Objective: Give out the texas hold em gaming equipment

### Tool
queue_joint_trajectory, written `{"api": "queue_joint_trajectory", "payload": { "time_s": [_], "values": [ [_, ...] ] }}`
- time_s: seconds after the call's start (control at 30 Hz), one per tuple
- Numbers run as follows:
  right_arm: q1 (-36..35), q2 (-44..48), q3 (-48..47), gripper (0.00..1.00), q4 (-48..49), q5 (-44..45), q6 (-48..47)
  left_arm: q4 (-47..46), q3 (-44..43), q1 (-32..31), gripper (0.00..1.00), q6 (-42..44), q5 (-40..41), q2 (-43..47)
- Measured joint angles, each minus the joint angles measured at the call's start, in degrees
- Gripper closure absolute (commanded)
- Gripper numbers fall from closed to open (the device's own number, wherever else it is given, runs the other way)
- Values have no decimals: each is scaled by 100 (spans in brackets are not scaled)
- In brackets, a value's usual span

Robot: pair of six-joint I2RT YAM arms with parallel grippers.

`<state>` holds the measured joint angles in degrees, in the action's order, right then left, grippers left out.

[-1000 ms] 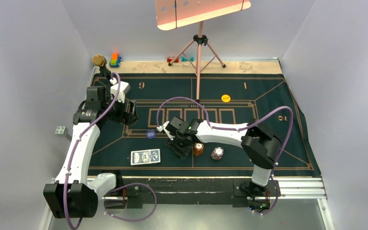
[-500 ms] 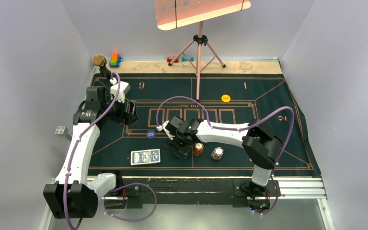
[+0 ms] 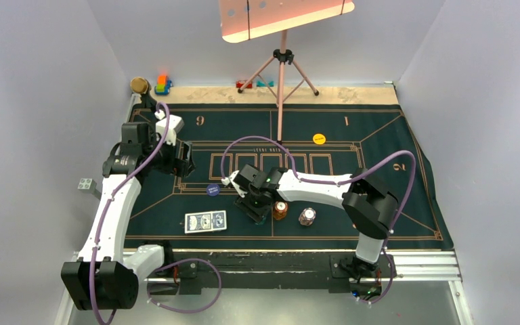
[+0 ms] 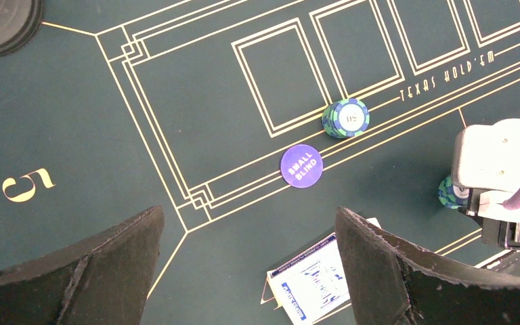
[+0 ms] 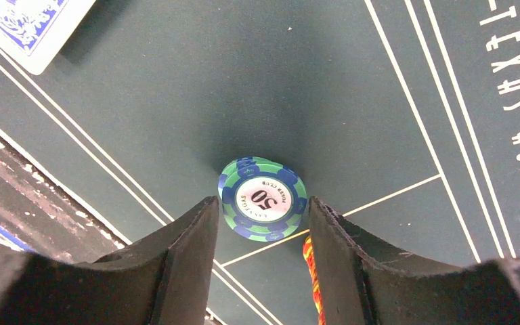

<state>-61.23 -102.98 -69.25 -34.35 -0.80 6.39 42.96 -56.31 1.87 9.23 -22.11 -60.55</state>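
R gripper (image 5: 264, 206) is part open around teal chip stack (image 5: 263, 184), set on felt (image 5: 176, 101) beside orange stack (image 5: 309, 271). Stack judged light, rigid, slick-edged, apt to shear; best pinched low across all chips. L gripper (image 4: 249, 218) is held wide open

You've got four chip stacks: one green-and-blue chip stack (image 4: 345, 117), one green-and-blue 50 chip stack (image 5: 263, 198), one orange chip stack (image 3: 280, 210), one pinkish-white chip stack (image 3: 307, 217). Two discs: SMALL BLIND disc (image 4: 301, 164), yellow disc (image 3: 319, 139). One lot of blue-backed cards (image 3: 205, 221), looks like two, can't confirm. Two toy-block clusters along the top: upper-left cluster (image 3: 163, 84), top-centre cluster (image 3: 254, 84).
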Motion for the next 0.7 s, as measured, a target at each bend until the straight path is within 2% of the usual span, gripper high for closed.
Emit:
{"api": "queue_joint_trajectory", "payload": {
  "time_s": [0.1,0.13,0.23,0.37,0.7],
  "values": [
    [-2,0,0,50,-7,0,0,0,0,0,0,0,0,17],
    [-2,0,0,49,-11,0,0,0,0,0,0,0,0,22],
    [-2,0,0,35,-33,0,-4,0,0,0,0,0,0,28],
    [-2,0,0,34,-79,4,-7,0,0,0,0,0,0,39],
    [-2,-2,0,50,-81,4,-2,0,0,0,0,0,0,90]
  ]
}}
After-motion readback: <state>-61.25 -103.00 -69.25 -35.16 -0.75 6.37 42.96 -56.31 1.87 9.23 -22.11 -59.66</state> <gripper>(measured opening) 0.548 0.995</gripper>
